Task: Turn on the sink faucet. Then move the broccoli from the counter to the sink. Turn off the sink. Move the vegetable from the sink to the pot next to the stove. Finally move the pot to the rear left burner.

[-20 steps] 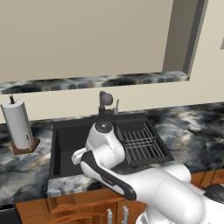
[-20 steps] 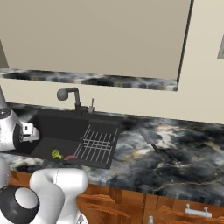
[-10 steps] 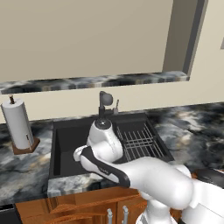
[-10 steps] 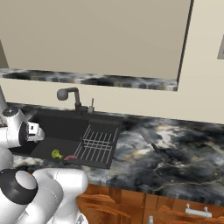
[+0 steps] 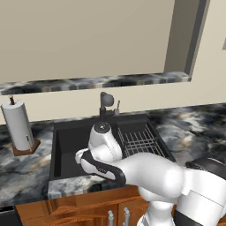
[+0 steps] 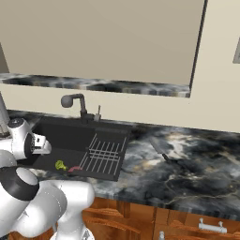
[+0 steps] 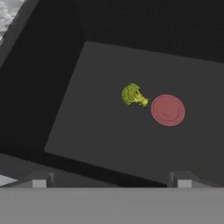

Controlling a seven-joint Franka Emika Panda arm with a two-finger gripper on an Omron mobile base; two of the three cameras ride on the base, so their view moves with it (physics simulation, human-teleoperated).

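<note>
We see end effector (image 7: 111, 181) wide open, holding nothing, above sink (image 7: 52, 78). Broccoli (image 7: 132, 95) lies on sink floor, touching red drain disc (image 7: 168, 110) (stem toward it).

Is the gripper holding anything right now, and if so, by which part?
Nothing. The gripper has open jaws above the sink; the broccoli lies loose on the basin floor.
</note>
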